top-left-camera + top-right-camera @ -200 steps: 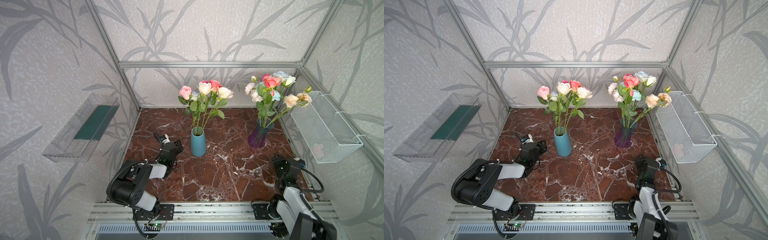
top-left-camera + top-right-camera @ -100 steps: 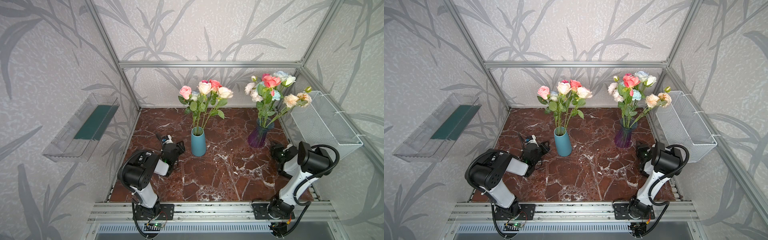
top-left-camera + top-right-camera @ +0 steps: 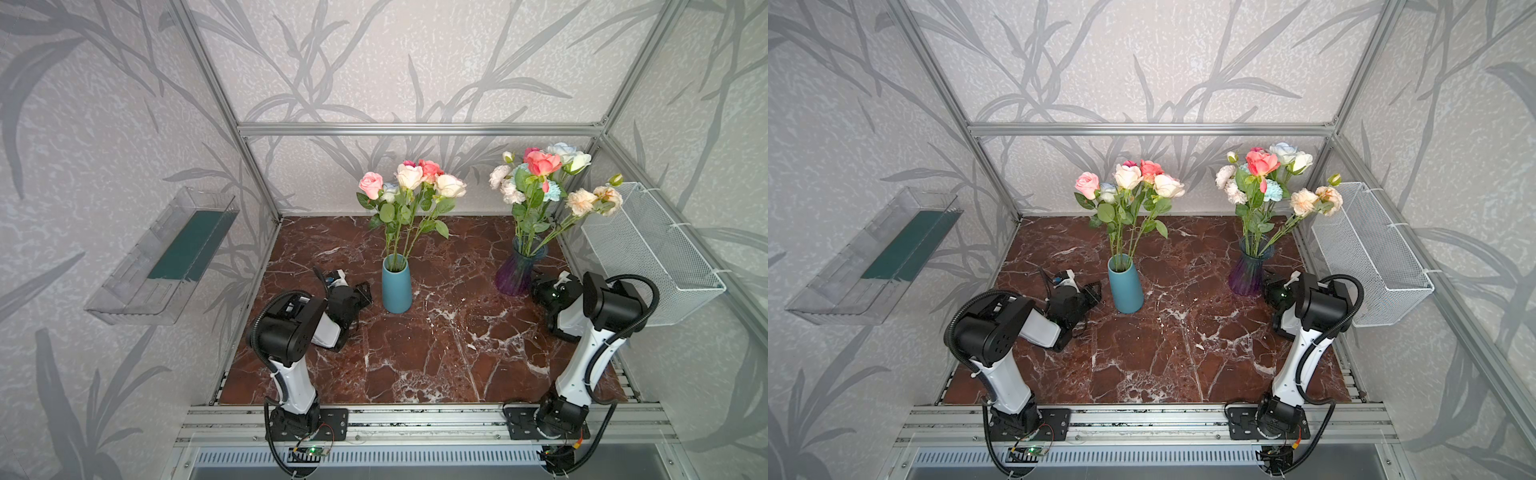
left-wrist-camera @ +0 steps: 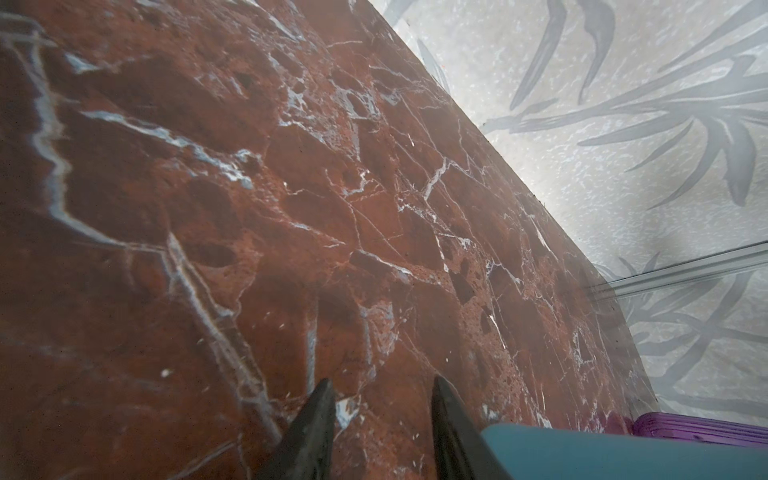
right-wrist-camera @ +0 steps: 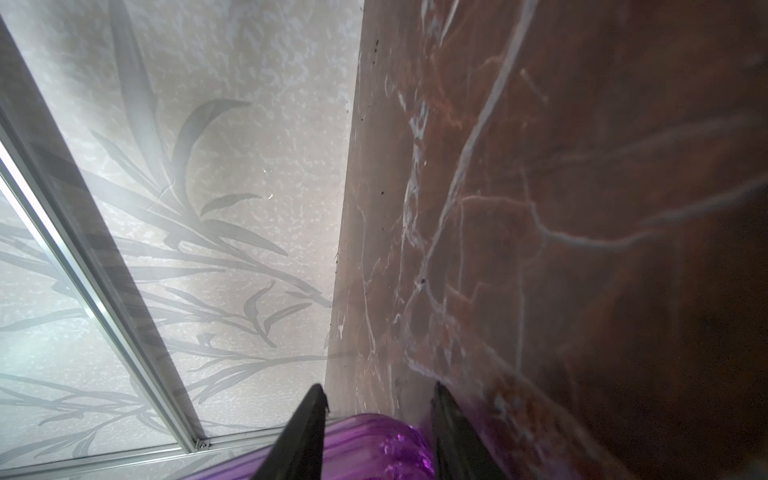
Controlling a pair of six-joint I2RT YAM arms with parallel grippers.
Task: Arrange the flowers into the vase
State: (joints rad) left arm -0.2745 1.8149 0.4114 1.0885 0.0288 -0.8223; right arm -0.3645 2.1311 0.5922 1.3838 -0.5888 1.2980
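Several flowers (image 3: 409,183) with pink, cream and coral blooms stand in a teal vase (image 3: 397,286) at mid table. More flowers (image 3: 544,174) fill a purple glass vase (image 3: 517,274) at the right. Low over the marble, my left gripper (image 3: 361,291) sits just left of the teal vase. In the left wrist view this gripper (image 4: 382,386) is open, with only marble between its fingers and the teal vase (image 4: 582,453) beside one finger. My right gripper (image 3: 538,286) lies just right of the purple vase. It (image 5: 378,390) is open, and the purple vase (image 5: 365,444) shows close behind its fingers.
A clear plastic bin (image 3: 166,257) hangs on the left wall and a white wire basket (image 3: 648,249) on the right wall. The red marble table (image 3: 436,353) is bounded by an aluminium frame and patterned walls. Both arms' elbows stand raised near the front.
Both arms have unfolded and raised their elbows. The left gripper barely moved beside the teal vase, and the right gripper moved back and left to the purple vase. Both pairs of jaws narrowed somewhat.
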